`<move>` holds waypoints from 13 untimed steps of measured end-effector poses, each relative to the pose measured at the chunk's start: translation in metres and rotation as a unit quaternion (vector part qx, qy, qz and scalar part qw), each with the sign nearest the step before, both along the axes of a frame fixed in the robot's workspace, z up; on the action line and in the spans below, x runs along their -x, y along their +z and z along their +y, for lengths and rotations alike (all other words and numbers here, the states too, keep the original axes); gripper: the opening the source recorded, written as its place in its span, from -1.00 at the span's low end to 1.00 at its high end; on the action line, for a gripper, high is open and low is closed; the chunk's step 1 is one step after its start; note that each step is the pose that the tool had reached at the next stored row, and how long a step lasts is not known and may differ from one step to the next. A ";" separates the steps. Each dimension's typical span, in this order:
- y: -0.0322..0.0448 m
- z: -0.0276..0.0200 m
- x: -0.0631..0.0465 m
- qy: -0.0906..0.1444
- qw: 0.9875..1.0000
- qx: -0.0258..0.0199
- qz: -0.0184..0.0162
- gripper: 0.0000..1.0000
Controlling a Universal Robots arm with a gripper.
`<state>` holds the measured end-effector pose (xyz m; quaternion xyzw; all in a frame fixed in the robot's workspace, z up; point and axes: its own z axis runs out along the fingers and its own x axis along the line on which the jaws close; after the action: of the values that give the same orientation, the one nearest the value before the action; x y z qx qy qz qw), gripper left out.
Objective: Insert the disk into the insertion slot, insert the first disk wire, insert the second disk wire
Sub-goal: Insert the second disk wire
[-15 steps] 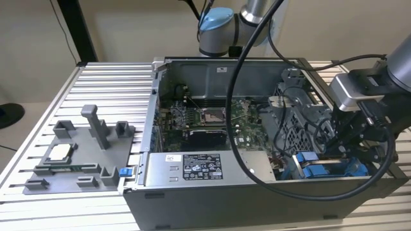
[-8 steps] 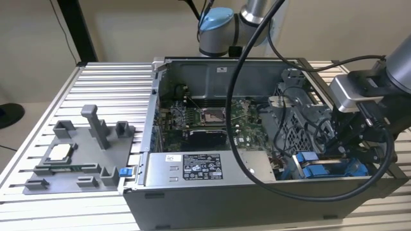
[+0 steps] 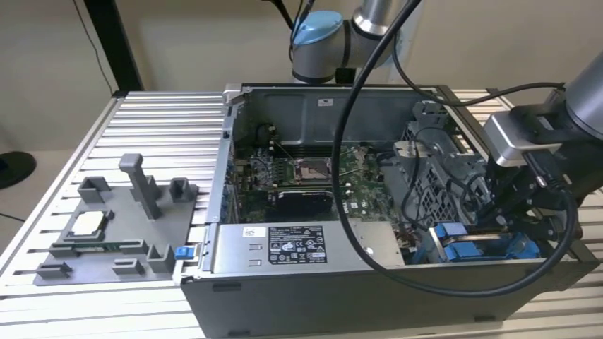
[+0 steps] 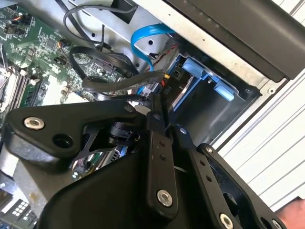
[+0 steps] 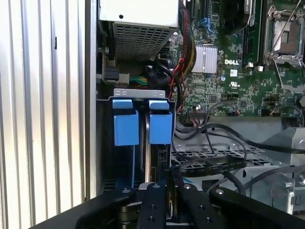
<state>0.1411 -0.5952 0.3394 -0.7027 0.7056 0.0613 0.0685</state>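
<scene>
Blue tabs of the disk (image 5: pixel 143 125) poke up from the slot (image 5: pixel 138 93) at the corner of the open computer case (image 3: pixel 311 296), by its front wall. The black gripper (image 5: pixel 167 191) sits just above the disk's end, its fingers (image 4: pixel 157 157) pinched close on a black wire (image 4: pixel 119 82) there.
</scene>
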 end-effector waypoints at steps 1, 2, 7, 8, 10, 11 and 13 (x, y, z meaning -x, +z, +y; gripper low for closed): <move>-0.0004 0.0000 0.000 0.000 1.000 0.000 0.000 -1.00; -0.0010 0.0000 0.000 0.000 1.000 0.000 -0.001 -1.00; -0.0079 -0.0001 0.000 0.000 1.000 0.001 -0.004 -1.00; -0.0093 0.0001 0.000 0.000 1.000 0.001 -0.004 -1.00; -0.0096 0.0003 0.000 0.000 1.000 0.002 -0.004 -1.00; -0.0096 0.0004 0.000 0.000 1.000 0.002 -0.004 -1.00; -0.0098 -0.0008 0.000 0.000 1.000 0.000 -0.004 1.00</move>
<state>0.1410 -0.5961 0.3297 -0.7032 0.7050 0.0582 0.0715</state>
